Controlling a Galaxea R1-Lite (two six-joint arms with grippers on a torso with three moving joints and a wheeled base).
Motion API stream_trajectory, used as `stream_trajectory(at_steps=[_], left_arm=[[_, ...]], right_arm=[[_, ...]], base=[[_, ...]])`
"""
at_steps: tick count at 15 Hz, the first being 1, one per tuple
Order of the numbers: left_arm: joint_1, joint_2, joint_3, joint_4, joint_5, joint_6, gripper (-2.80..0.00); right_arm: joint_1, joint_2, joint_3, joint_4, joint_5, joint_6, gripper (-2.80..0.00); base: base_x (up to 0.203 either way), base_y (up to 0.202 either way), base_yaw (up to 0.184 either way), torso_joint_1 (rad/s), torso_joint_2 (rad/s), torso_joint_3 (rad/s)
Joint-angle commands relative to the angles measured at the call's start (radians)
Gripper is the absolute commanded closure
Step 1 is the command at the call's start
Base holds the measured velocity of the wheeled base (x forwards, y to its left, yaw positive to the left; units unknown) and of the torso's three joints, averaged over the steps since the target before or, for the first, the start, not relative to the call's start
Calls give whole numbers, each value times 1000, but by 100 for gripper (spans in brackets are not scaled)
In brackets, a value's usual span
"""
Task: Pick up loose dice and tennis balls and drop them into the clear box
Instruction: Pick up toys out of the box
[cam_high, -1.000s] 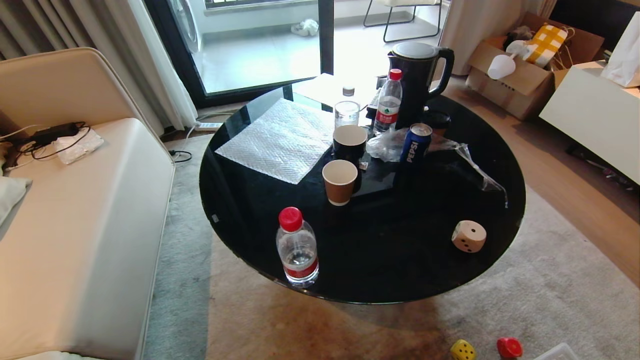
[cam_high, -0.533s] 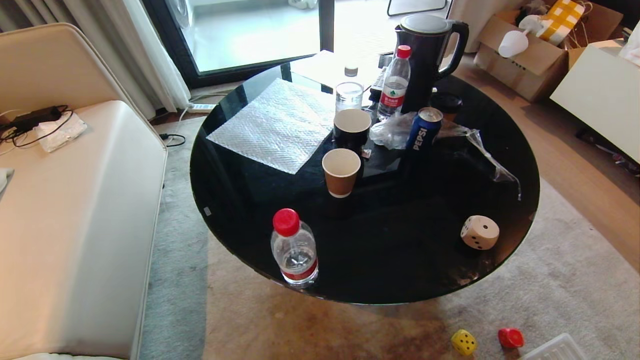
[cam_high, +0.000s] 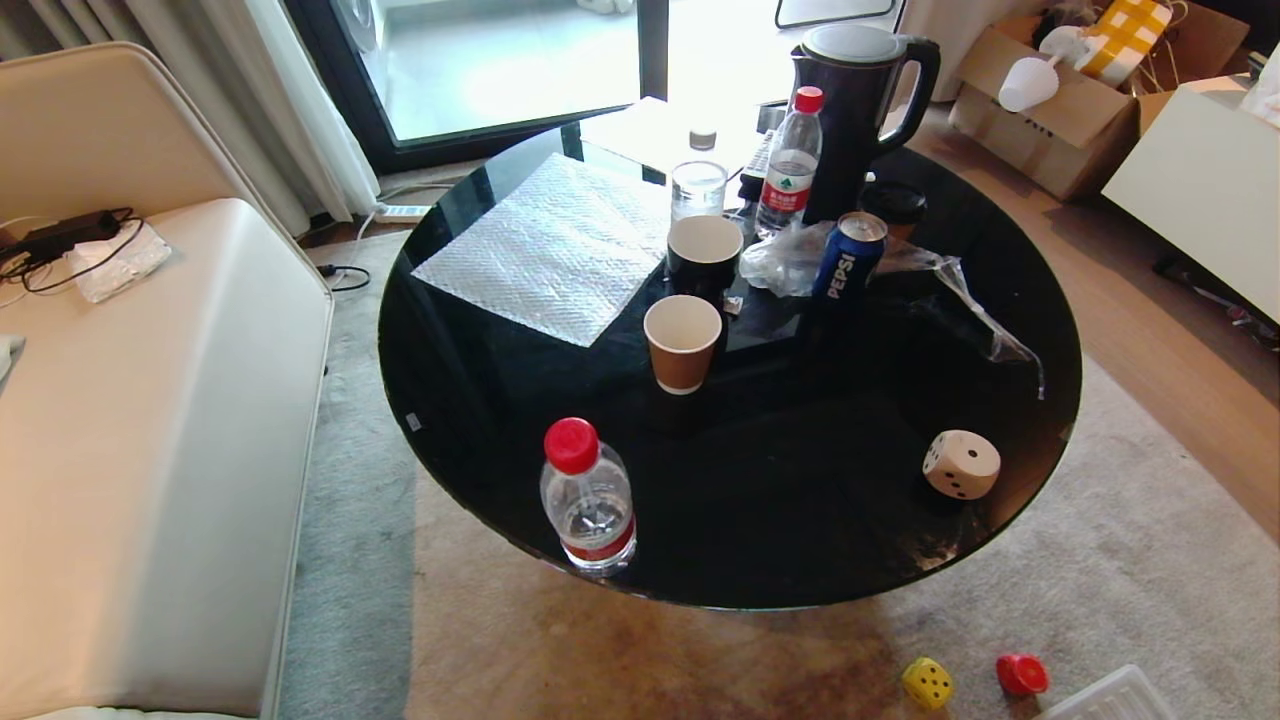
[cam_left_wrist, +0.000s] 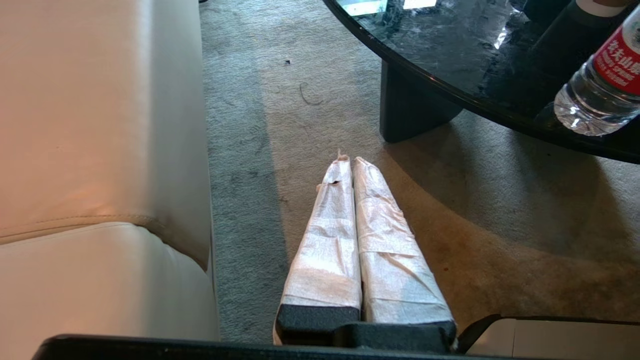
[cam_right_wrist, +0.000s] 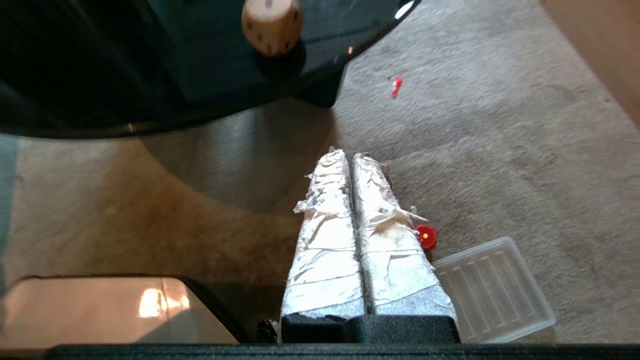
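The right pincer (cam_right_wrist: 352, 157) hangs closed and empty over the carpet (cam_right_wrist: 500, 140), a red die (cam_right_wrist: 426, 237) just beside its fingers and a ribbed clear lid (cam_right_wrist: 495, 292) near. The beige die (cam_high: 961, 465) sits ahead on the black table (cam_high: 800, 520); a yellow die (cam_high: 927, 683) lies on the carpet. The left pincer (cam_left_wrist: 352, 162) is closed beside the sofa (cam_left_wrist: 100, 125).

The camera has tipped further down, so the round black table (cam_high: 730, 480) sits higher in view and the ribbed clear lid (cam_high: 1105, 697) shows more at five o'clock.
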Motion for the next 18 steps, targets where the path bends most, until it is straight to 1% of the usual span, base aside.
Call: stream_trajectory(at_steps=[1, 4, 5, 7, 9, 11, 13, 14, 15, 18], left_arm=[[0, 0, 0, 0, 1, 0, 0], [0, 0, 0, 0, 1, 0, 0], [0, 0, 0, 0, 1, 0, 0], [0, 0, 0, 0, 1, 0, 0], [0, 0, 0, 0, 1, 0, 0], [0, 0, 2, 0, 1, 0, 0], [0, 0, 0, 0, 1, 0, 0], [0, 0, 1, 0, 1, 0, 0], [0, 0, 0, 0, 1, 0, 0], [0, 0, 0, 0, 1, 0, 0]], right_arm=[[0, 64, -165, 157, 8, 22, 0], [0, 324, -262, 224, 33, 66, 0], [0, 400, -275, 211, 38, 76, 0], [2, 538, -264, 135, 46, 84, 0], [7, 672, -229, 10, 50, 88, 0], [31, 808, -191, -155, 51, 91, 0], [106, 912, -182, -290, 57, 94, 0], [128, 955, -181, -374, 77, 95, 0], [136, 986, -183, -430, 104, 95, 0], [140, 1125, -208, -631, 167, 91, 0]], base=[[0, 0, 0, 0, 0, 0], [0, 0, 0, 0, 0, 0], [0, 0, 0, 0, 0, 0], [0, 0, 0, 0, 0, 0], [0, 0, 0, 0, 0, 0], [0, 0, 0, 0, 0, 0], [0, 0, 0, 0, 0, 0], [0, 0, 0, 0, 0, 0], [0, 0, 0, 0, 0, 0], [0, 0, 0, 0, 0, 0]])
